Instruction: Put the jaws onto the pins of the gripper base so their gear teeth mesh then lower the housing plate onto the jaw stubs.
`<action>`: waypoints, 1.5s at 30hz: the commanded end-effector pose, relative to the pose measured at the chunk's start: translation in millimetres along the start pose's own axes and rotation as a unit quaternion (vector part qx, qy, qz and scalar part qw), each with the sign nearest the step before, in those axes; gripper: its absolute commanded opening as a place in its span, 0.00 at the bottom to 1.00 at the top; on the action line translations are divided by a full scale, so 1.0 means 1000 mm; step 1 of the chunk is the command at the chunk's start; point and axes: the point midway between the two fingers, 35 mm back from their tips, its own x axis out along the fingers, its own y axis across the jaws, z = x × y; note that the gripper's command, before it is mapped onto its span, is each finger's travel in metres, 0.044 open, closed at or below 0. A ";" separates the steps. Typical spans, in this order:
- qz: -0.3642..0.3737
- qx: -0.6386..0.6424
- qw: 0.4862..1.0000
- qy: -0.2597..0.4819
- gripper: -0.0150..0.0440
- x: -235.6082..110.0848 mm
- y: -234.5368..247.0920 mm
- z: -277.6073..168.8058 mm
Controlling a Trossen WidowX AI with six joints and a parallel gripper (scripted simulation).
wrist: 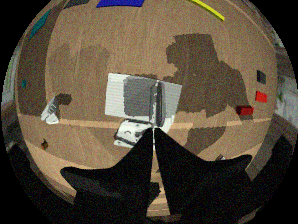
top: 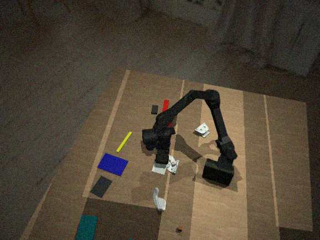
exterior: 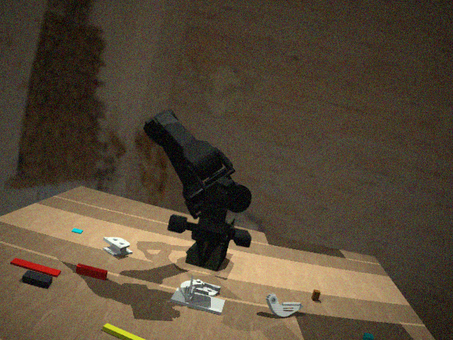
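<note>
My gripper (wrist: 153, 132) is shut and empty, its black tips together; in the wrist view they overlap the base's near edge. In the exterior view it is raised well above the table. The white gripper base (top: 158, 169) (exterior: 215, 305) (wrist: 115, 95) lies with its flat plate down and a thin upright part. A slotted white piece, seemingly one jaw (top: 173, 165) (exterior: 212, 290) (wrist: 131, 135), sits against it; its seating on a pin cannot be told. The other jaw (top: 159, 203) (exterior: 283, 309) (wrist: 51, 112) lies apart on the table. The housing plate (top: 202, 128) (exterior: 117, 243), with two holes, lies apart too.
A yellow bar (top: 124, 142) (exterior: 121, 332), a blue plate (top: 113, 164) and a dark plate (top: 101, 186) lie on one side. Red bars (exterior: 35, 267) (exterior: 91, 271) and a black block (top: 154, 109) (exterior: 37, 279) lie on another. A small orange block (top: 179, 228) (exterior: 316, 294) lies beyond the loose jaw.
</note>
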 end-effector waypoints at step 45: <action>0.024 -0.687 0.726 0.001 0.25 -0.003 0.134 -0.007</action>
